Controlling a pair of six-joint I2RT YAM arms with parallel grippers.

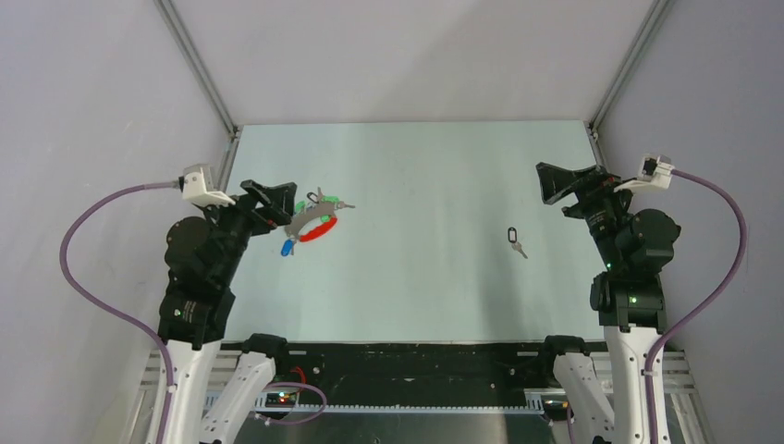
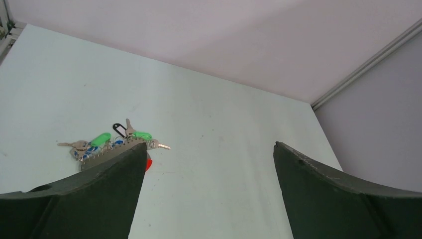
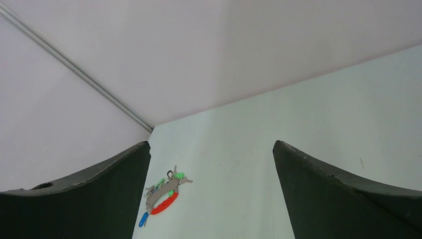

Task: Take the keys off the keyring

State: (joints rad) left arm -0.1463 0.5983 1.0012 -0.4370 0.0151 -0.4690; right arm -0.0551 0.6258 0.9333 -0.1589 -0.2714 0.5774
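The black left gripper [image 1: 280,196], jaws wide, hovers just beside the red-looped, grey-strapped metal keyring [image 1: 315,228] lying far left with green- and blue-tagged silver keys [image 1: 288,246] attached, and the right gripper [image 1: 547,181] is gaping wide too.

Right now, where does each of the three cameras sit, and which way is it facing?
Top external: above and behind the robot, looking down on the table; left arm and right arm show, left end effector beside the keyring, right end effector apart.
Left wrist: on the left arm, facing the far right corner; one of its open fingers partly covers the keyring.
Right wrist: on the right arm, facing the far left corner; its open fingers show.
Shared: all three see the keyring.
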